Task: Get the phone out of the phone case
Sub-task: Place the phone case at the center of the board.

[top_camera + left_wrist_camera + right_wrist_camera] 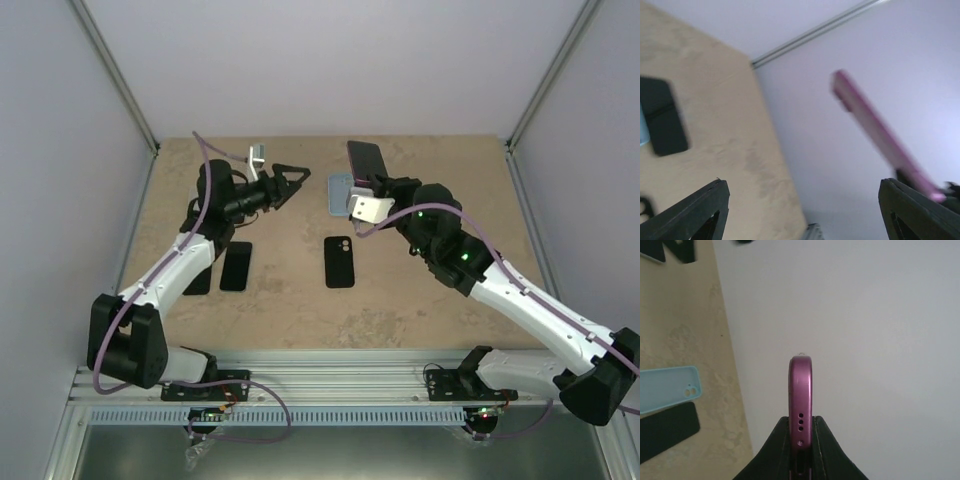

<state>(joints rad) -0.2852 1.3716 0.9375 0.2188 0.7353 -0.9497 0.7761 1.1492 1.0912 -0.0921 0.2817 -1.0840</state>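
My right gripper (371,186) is raised over the back of the table, shut on one end of a magenta phone (365,156) held roughly flat. In the right wrist view the phone's bare edge (801,395) with its small holes sits clamped between the black fingers (782,445). A light-blue phone case (339,188) lies flat on the table just under it, apart from the phone; its camera cut-out (689,390) shows. My left gripper (299,182) hovers to the left of the phone, open and holding nothing. From the left wrist the phone (880,135) is a blurred pink bar ahead.
A black phone-shaped slab (340,262) lies mid-table. Two more black slabs (236,266) (198,280) lie beside the left arm. The mid-table slab (665,432) lies next to the blue case. White walls close off the back and both sides.
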